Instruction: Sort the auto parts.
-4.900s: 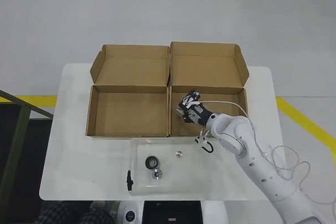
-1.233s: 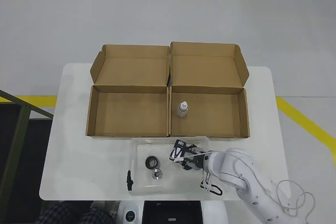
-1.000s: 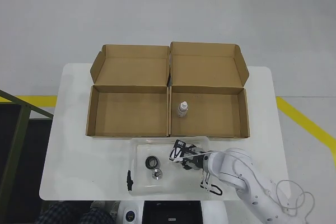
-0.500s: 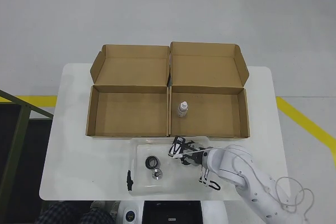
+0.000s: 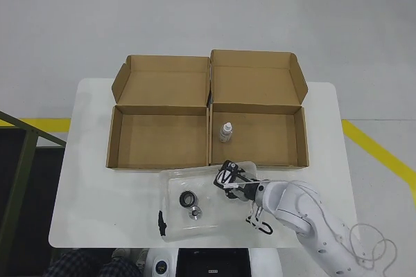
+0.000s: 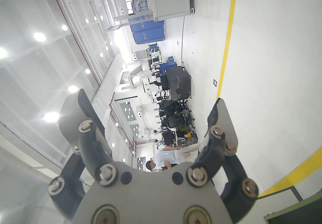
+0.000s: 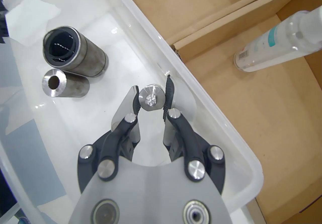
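My right gripper [image 7: 151,95] is shut on a small silver round part [image 7: 152,100], held over the far side of the clear plastic bin [image 7: 176,69]. From above, this gripper [image 5: 225,179] is at the bin's edge nearest the boxes. Two metal sleeves lie in the bin: a larger one with a dark bore [image 7: 73,51] [image 5: 188,199] and a smaller silver one [image 7: 65,83] [image 5: 195,215]. A white bottle [image 7: 276,41] [image 5: 225,131] lies in the right cardboard box [image 5: 263,142]. My left gripper [image 6: 151,99] is open and holds nothing, facing the room.
The left cardboard box [image 5: 159,142] stands beside the right one, both with lids folded back. A small black part [image 5: 160,223] lies at the bin's left end. The bin's raised rim [image 5: 173,181] and the box walls stand close to my right gripper.
The right gripper left the bottle in the right box, went into the bin, and closed on the small silver part. It has now shifted toward the boxes with it.
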`<move>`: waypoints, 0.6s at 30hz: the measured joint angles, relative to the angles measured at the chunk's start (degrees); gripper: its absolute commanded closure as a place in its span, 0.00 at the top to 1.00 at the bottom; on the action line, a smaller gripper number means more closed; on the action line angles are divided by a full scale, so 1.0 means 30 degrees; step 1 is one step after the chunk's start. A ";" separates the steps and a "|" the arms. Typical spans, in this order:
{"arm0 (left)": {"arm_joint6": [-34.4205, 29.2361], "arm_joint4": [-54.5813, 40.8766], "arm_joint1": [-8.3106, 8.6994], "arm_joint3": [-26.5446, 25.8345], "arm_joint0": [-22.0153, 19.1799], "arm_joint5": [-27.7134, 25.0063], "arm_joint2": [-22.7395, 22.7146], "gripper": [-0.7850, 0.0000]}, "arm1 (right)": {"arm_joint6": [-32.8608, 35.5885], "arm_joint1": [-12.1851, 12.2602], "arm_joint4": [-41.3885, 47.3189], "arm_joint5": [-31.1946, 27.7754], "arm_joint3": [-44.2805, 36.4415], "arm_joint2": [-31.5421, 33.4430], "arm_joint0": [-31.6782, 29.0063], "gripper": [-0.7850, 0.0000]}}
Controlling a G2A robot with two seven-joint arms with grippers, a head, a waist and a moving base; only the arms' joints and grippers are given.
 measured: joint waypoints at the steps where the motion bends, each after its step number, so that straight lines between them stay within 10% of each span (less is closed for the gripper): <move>1: 0.0000 0.0000 0.0000 0.0000 0.0000 0.0000 0.0000 1.00 | 0.0005 0.0042 0.0070 -0.0090 -0.0303 0.0160 -0.0167 0.00; 18: 0.0000 0.0000 0.0000 0.0000 0.0000 0.0000 0.0000 1.00 | -0.2677 0.0379 0.2077 -0.0194 -0.2846 0.2710 -0.1831 0.00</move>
